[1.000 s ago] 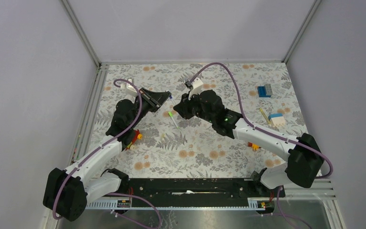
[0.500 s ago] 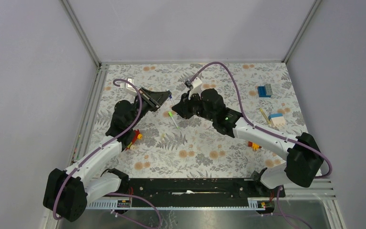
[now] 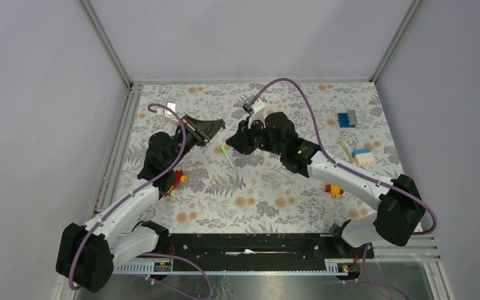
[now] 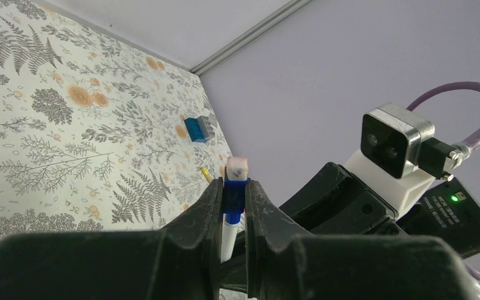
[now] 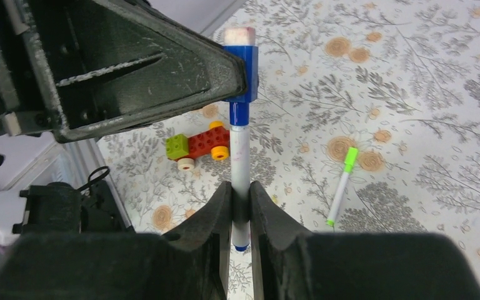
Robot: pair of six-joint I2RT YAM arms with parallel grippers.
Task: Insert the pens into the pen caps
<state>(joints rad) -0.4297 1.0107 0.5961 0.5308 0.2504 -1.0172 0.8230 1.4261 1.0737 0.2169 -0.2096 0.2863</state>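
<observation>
A white-barrelled pen [image 5: 240, 156] stands between the two grippers above the mat. My right gripper [image 5: 240, 194] is shut on its lower barrel. Its upper end sits inside a dark blue pen cap [image 5: 242, 72], and my left gripper [image 4: 233, 187] is shut on that cap [image 4: 234, 195]. In the top view the left gripper [image 3: 217, 128] and right gripper [image 3: 232, 139] meet at the mat's middle back. A second white pen with a bright green cap on it [image 5: 342, 185] lies flat on the mat [image 3: 228, 155]. A tan pen [image 3: 347, 152] lies far right.
A red, yellow and green toy brick [image 5: 200, 145] lies by the left arm [image 3: 176, 181]. A blue brick [image 3: 347, 119] and a white-and-blue brick [image 3: 364, 156] sit at the right, and a small red-yellow brick [image 3: 332, 189] lies under the right arm. Walls close in the mat.
The right arm has shifted very slightly. Both grips are unchanged and the pen stays in the blue cap.
</observation>
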